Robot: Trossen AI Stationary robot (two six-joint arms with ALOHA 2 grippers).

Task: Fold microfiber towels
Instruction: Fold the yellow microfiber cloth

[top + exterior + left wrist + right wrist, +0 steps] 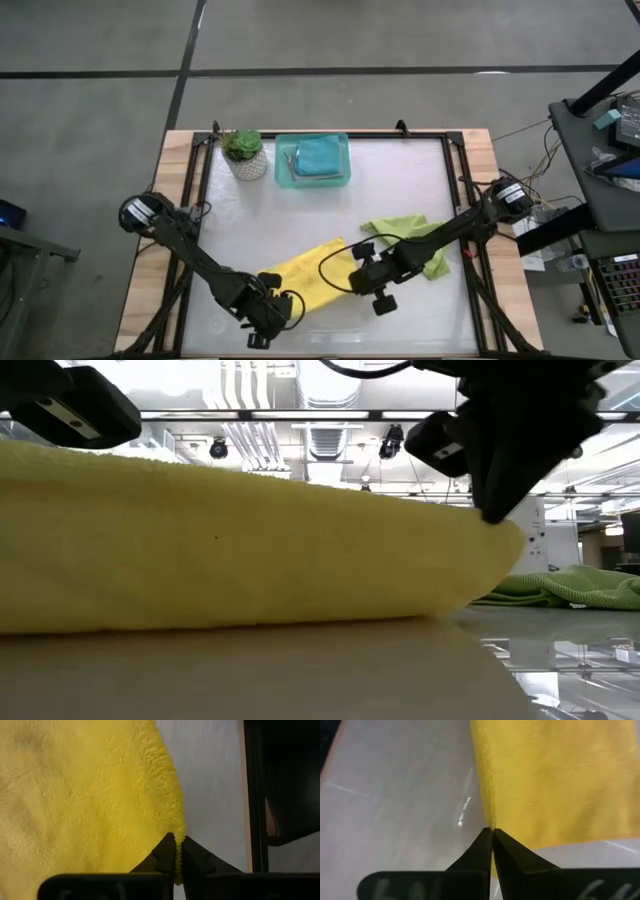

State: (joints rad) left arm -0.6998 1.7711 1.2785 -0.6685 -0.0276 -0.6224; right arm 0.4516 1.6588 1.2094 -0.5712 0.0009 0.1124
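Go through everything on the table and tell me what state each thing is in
Yellow towel: near edge lifted, pinched at two corners.
Green towel: crumpled, untouched.
Teal towel: folded, in the tray.
Plant: upright.
Left gripper: shut on yellow towel.
Right gripper: shut on yellow towel.

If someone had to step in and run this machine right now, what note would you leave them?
Left gripper: shut on a corner of the yellow microfiber towel at the table's near edge.
Right gripper: shut on another corner of the same towel, near the table's middle.
Lime green microfiber towel: crumpled on the white table top, right of centre.
Teal-blue microfiber towel: lies in the teal plastic tray at the back.
Done: one towel in the tray; yellow one gripped, near edge lifted.
Left: fold the yellow, then the green.
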